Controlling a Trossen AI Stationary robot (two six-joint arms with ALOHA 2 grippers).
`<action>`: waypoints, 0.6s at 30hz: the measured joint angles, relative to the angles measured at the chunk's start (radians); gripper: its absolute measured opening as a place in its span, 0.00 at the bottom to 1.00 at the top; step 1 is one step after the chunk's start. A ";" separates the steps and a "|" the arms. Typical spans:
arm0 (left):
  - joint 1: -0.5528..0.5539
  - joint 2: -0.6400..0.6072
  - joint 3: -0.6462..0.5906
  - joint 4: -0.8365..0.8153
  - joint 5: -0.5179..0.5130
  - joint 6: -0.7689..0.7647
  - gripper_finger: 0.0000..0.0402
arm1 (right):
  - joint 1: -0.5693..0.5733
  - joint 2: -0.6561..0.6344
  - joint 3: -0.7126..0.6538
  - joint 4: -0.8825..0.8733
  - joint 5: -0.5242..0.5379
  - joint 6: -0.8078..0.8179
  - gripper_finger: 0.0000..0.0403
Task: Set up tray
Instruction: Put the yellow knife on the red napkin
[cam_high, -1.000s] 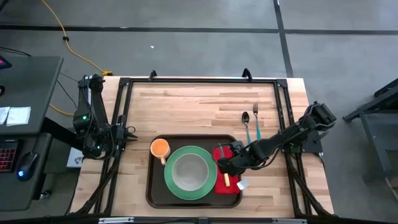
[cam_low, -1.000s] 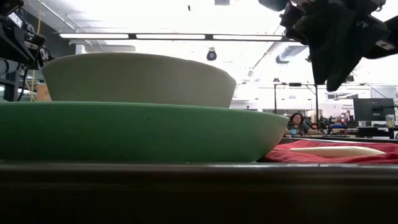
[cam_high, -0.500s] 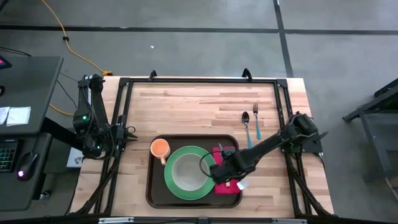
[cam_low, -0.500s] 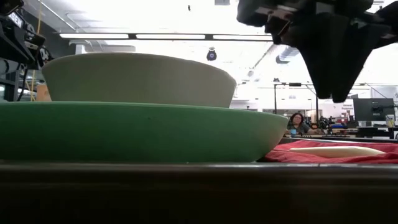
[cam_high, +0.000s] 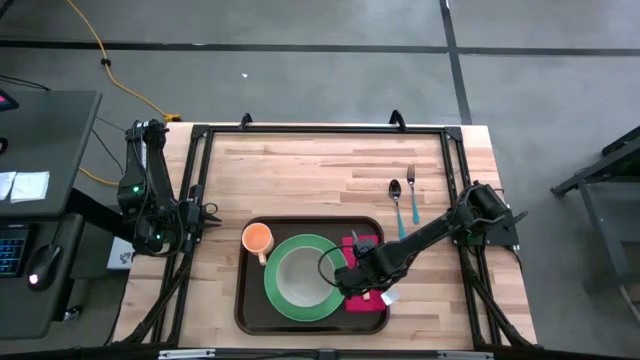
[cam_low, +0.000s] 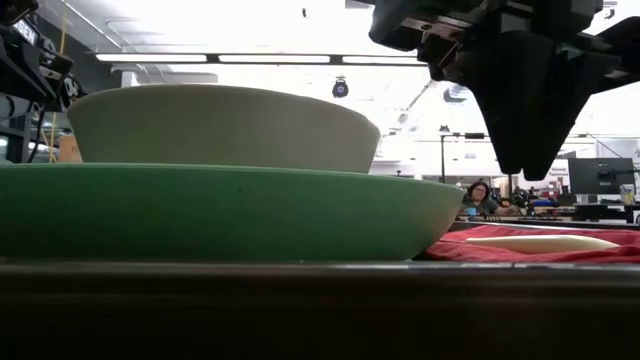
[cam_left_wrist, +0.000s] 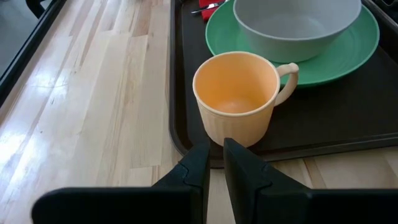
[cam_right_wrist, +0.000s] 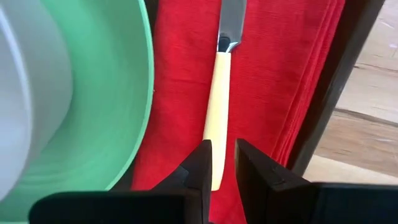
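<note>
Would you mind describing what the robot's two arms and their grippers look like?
Both arms are dark, nearly black, jointed segments. The left arm shows a small green light and thin cabling. The left gripper and the right gripper each end in two flat, matte-black, angular fingers.
</note>
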 joint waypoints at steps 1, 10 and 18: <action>0.000 0.000 0.000 0.000 0.000 0.000 0.20 | 0.000 0.000 0.000 0.001 0.001 -0.007 0.12; 0.000 0.000 0.000 0.000 0.000 0.000 0.20 | 0.000 0.000 -0.001 0.055 0.034 -0.079 0.13; 0.000 0.000 0.000 0.000 0.000 0.000 0.20 | 0.000 0.000 -0.001 0.059 0.029 -0.080 0.13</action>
